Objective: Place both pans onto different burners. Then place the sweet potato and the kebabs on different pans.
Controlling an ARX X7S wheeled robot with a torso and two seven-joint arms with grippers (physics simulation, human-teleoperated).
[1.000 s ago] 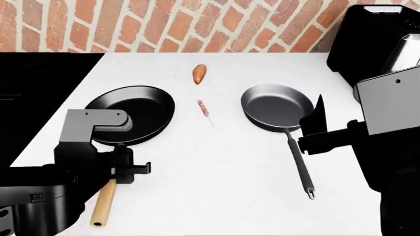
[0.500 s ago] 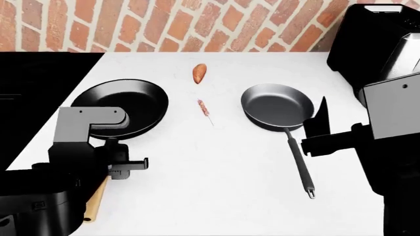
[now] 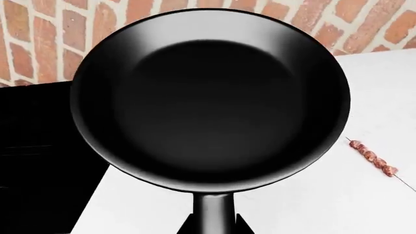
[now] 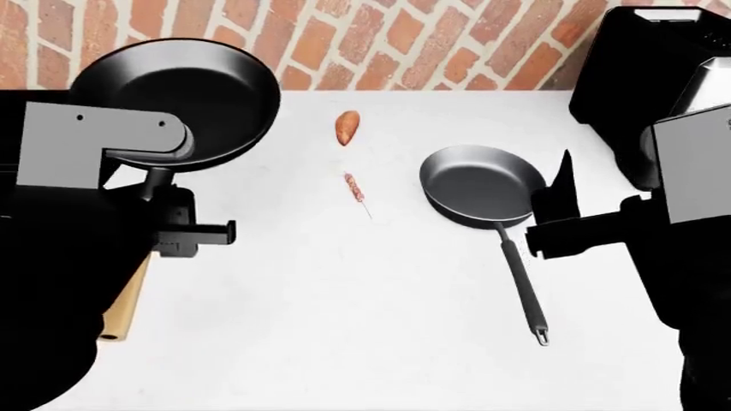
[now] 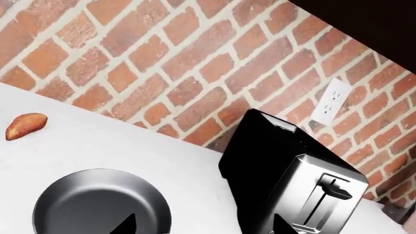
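Note:
The black pan (image 4: 188, 90) with the light wooden handle (image 4: 123, 308) hangs in the air above the counter's back left corner, next to the black range (image 4: 29, 120). My left gripper (image 3: 211, 225) is shut on the neck of its handle. The range shows only as a flat black area, with no burner grates to make out. On the counter at the right lies the dark grey pan (image 4: 480, 181) with its thin handle (image 4: 521, 278). My right gripper (image 5: 202, 226) is open above its right rim. The sweet potato (image 4: 347, 128) and the kebabs (image 4: 355, 188) lie between the pans.
A black and silver toaster (image 4: 645, 64) stands at the counter's back right, close to my right arm. A brick wall (image 4: 377, 43) runs behind the counter, with a white outlet (image 5: 331, 100) above the toaster. The white counter (image 4: 365, 325) reaches to the near edge.
My left gripper has lifted the black pan off the counter and carried it up and back to the left, toward the range. The right arm has barely moved.

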